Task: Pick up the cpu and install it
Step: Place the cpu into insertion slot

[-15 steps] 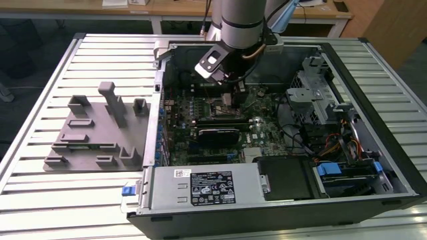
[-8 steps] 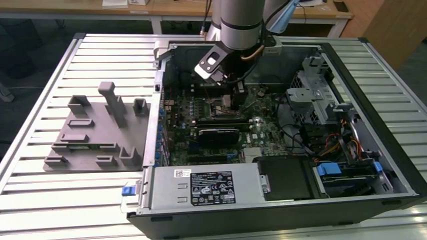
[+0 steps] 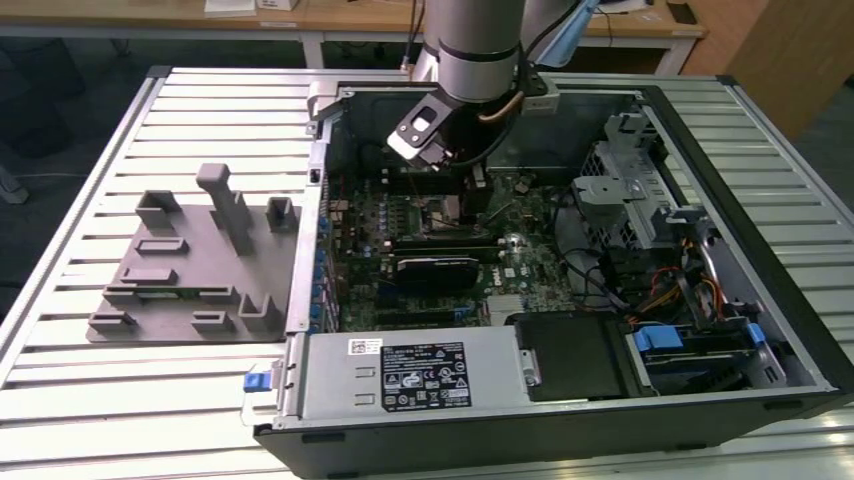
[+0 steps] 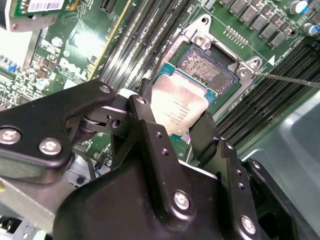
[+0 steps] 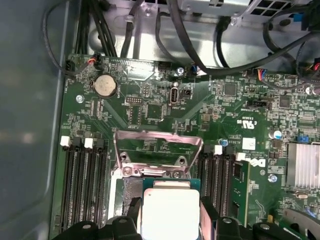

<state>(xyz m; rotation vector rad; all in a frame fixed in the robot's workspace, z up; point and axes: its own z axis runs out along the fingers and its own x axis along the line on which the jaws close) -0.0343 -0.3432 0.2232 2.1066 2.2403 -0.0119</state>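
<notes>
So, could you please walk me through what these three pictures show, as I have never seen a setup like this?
The grey tube in the exterior view is a robot arm, filmed by a camera standing off it. It reaches into an open computer case lying on a slatted metal table. On the exterior view's left of the case sits a grey plastic fixture tray with upright posts. The other two pictures come from cameras riding near the arm's wrist, looking at the green motherboard. The black gripper is closed on the cpu, a small square chip with a silver top, pinched by two opposite edges. It is over the open socket, whose metal frame is flipped up; whether it touches the socket I cannot tell.
</notes>
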